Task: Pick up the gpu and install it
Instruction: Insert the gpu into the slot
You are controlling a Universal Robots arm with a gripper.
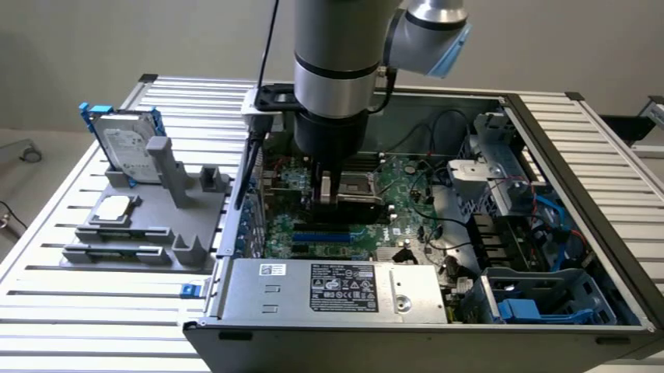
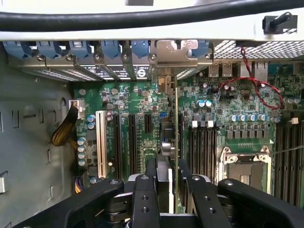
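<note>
My gripper [image 2: 167, 166] reaches down into the open computer case [image 1: 581, 155], over the green motherboard [image 2: 128, 99]. The gpu [image 2: 176, 114] stands on edge between the black fingers [image 2: 151, 168], seen from above as a thin green line with its black cooler on one face. Its silver bracket [image 2: 176, 53] sits at the case's rear slot openings, among the blue latches. The card's lower edge is down among the expansion slots; whether it is fully seated cannot be told. In the exterior view the gripper [image 1: 334, 194] and the gpu [image 1: 353, 205] sit low over the board under the arm.
A grey fixture [image 1: 145, 225] at the exterior view's left holds a hard drive in a blue frame [image 1: 124, 144] and a small silver processor chip [image 1: 114, 206]. The power supply [image 1: 332, 287] fills the left half of the case's near side. An empty CPU socket [image 2: 244, 168] and a white slot [image 2: 100, 142] flank the card.
</note>
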